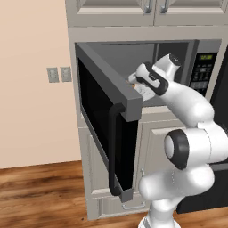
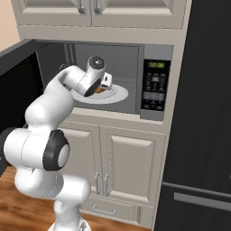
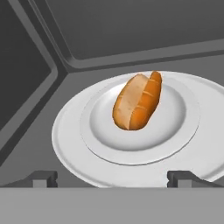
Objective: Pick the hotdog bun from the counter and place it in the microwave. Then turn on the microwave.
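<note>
The hotdog bun (image 3: 136,103) lies on its own near the middle of the white plate (image 3: 70,144) inside the microwave (image 2: 131,54), where the heat can reach it. The gripper (image 3: 112,178) hangs just in front with fingers spread wide, holding nothing. The door (image 1: 104,124) stands open, so it likely needs closing before the keypad (image 2: 154,85) is pressed.

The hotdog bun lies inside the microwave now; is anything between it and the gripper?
Nothing visible. In the hand view the tan-orange hotdog bun lies free on the round white plate inside the grey-framed microwave, and the gripper stands open before it with only bare plate between. The black glass door is swung wide open.
</note>
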Robot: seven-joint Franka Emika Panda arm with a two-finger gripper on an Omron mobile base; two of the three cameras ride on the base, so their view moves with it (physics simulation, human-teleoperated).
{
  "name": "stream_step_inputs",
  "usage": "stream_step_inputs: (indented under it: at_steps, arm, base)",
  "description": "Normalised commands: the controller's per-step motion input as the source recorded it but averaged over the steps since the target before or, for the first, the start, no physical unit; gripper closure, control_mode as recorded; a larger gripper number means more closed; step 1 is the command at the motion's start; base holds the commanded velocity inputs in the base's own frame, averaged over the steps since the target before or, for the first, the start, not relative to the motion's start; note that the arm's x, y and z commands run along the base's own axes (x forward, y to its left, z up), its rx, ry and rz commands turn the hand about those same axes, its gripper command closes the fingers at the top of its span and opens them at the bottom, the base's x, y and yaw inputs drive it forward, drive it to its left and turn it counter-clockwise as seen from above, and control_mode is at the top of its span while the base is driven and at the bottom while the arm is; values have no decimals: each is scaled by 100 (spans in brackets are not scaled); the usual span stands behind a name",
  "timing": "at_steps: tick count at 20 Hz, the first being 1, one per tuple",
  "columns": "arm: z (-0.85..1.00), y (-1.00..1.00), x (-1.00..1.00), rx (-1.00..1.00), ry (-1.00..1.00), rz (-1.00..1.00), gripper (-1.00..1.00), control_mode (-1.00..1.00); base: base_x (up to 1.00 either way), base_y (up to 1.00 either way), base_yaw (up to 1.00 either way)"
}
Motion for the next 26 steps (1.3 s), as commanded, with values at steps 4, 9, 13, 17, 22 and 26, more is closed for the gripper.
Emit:
stream_step_inputs:
  at_steps: [4, 9, 13, 17, 22, 26]
  arm:
    - [10, -4, -39, -5, 0, 7, -100, -100]
    - [2, -6, -41, -8, -10, 15, -100, -100]
    - [0, -1, -39, -6, -18, 18, -100, -100]
    - [0, 0, -32, -1, -13, 17, -100, -100]
    - [0, 0, -25, 0, -1, 18, -100, -100]
    - [0, 1, -20, 0, 2, 15, -100, -100]
  base:
    - [0, 0, 0]
    - [0, 0, 0]
    - [0, 0, 0]
    - [0, 0, 0]
    - [0, 0, 0]
    - [0, 0, 0]
